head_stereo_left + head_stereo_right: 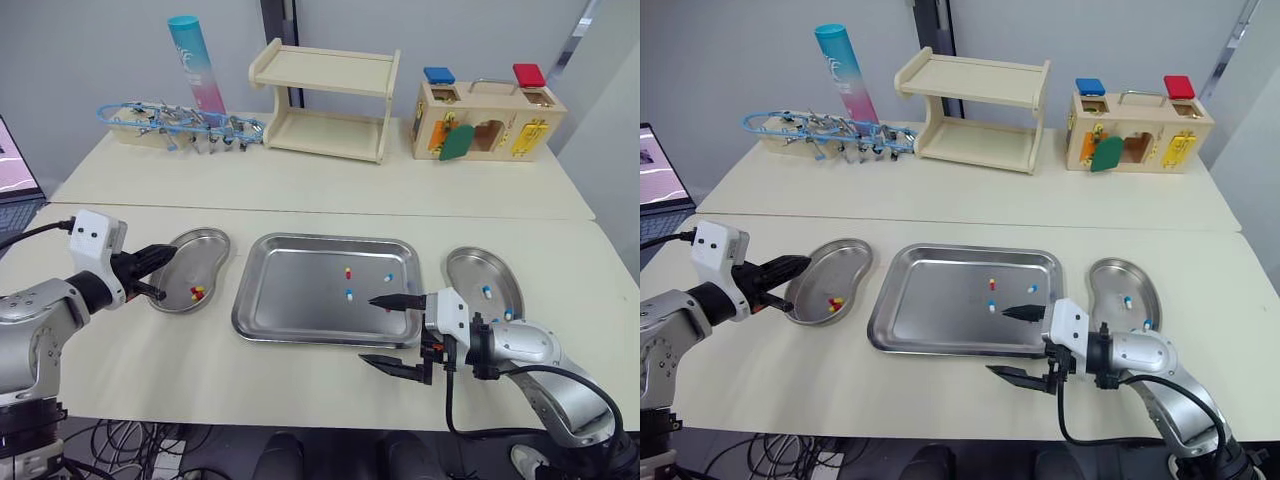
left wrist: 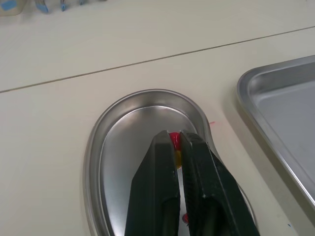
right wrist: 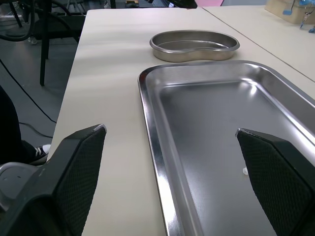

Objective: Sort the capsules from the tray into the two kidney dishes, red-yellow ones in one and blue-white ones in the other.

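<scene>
Gleaming in brushed steel, the rectangular tray (image 1: 285,300) with rounded corners and a raised rim lies in the middle of the cream table (image 1: 330,190), its long axis running left to right. Four small glossy capsules rest on its right part: a red-yellow capsule (image 1: 348,272), a blue-white capsule (image 1: 388,277) just right of it, another blue-white capsule (image 1: 349,294) just nearer, and a second red-yellow one nearer still, partly hidden under the right gripper's upper finger. The first red-yellow capsule and the nearer blue-white one lie roughly near to far, the other blue-white one aslant. The left kidney dish (image 1: 207,250), a shallow bean-shaped steel bowl, sits just left of the tray with its long axis slanting away from the robot and its indented side towards the tray; a few red-yellow capsules (image 1: 197,292) lie in it. The right kidney dish (image 1: 468,266) sits just right of the tray and holds two blue-white capsules (image 1: 486,292). The left gripper (image 1: 162,272) hovers over the left dish's outer rim, its fingers (image 2: 157,187) drawn together to a thin slit, with a red-yellow capsule pinched between the tips. The right gripper (image 1: 369,329) is spread wide across the tray's near rim, one finger over the steel and one over the table. Along the far side stand a wooden two-tier shelf (image 1: 325,100), a wooden latch box (image 1: 487,122), a turquoise-pink tube (image 1: 195,60) and a blue wire rack (image 1: 180,125).
</scene>
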